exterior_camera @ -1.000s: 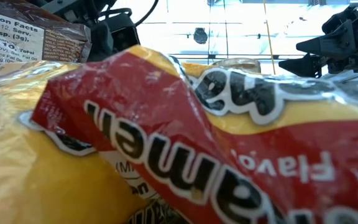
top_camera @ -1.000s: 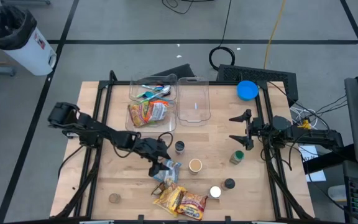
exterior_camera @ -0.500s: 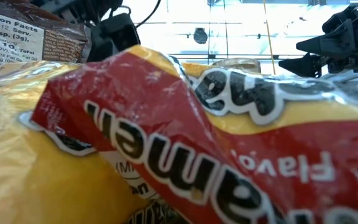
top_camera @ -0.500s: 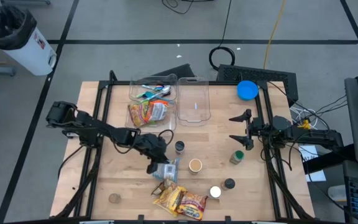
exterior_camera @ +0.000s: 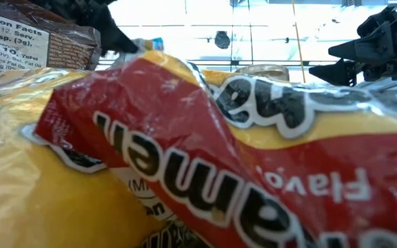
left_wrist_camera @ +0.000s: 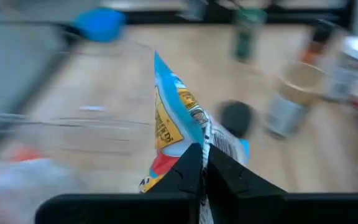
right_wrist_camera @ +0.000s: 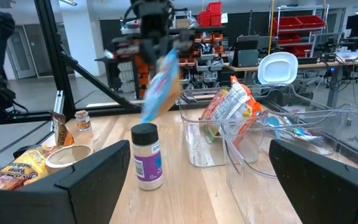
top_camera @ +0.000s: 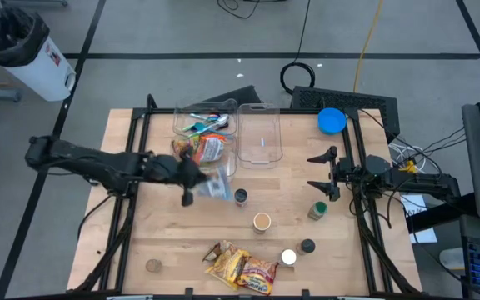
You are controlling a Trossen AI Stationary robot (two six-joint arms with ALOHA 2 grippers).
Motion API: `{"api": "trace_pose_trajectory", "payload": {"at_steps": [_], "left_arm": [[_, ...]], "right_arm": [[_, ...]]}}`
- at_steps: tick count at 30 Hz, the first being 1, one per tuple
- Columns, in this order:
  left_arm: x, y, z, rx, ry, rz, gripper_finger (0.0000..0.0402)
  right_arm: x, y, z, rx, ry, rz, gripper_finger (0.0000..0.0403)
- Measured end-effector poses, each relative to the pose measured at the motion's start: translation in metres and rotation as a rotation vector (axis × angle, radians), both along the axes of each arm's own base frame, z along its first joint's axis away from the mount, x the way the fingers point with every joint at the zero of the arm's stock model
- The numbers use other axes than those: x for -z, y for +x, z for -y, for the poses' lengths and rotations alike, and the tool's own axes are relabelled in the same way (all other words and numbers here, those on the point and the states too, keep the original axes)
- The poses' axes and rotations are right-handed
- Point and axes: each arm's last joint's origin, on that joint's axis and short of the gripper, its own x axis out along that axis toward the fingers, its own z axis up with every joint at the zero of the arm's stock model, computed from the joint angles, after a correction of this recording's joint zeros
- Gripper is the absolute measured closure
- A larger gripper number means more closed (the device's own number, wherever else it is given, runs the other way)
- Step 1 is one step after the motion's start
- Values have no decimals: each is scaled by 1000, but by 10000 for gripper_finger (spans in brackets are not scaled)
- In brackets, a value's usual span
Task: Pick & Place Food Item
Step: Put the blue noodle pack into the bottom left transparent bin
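Holding: a blue snack packet (top_camera: 216, 187) pinched in my left gripper (top_camera: 192, 177), lifted off the table.
Packet position: just beside the clear bin (top_camera: 204, 138) that holds a ramen pack (top_camera: 198, 149), and near a dark-lidded spice jar (top_camera: 241, 197).
Left fingers (left_wrist_camera: 191, 171): clamped tight on the packet's edge.
Right gripper (top_camera: 321, 172): jaws spread wide, holding nothing, waiting at the table's right edge.
Empty bin (top_camera: 259, 135): beside the first.
Nearby: a paper cup (top_camera: 262, 221); a green-lidded jar (top_camera: 317, 209).
Front edge: yellow ramen packs (top_camera: 242, 268) lying flat on the wooden table (top_camera: 140, 233).
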Motion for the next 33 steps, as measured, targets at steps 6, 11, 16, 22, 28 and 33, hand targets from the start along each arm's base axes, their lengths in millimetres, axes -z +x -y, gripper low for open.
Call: {"api": "trace_pose_trajectory", "payload": {"at_steps": [6,11,16,22,28,33], "left_arm": [[-19,-28,-15,-167,214,29,396],[-9,-38,-33,-302,262,-119,394],[12,-43,-46,-400,201,-292,391],[40,-47,-51,-413,164,-360,397],[56,-50,-49,-372,108,-397,388],[57,-50,-49,-354,91,-395,396]], "right_arm": [[0,0,0,0,0,0,23],[0,0,0,0,0,0,23],[0,0,0,0,0,0,23],[0,0,0,0,0,0,23],[0,0,0,0,0,0,23],[0,0,0,0,0,0,23]]}}
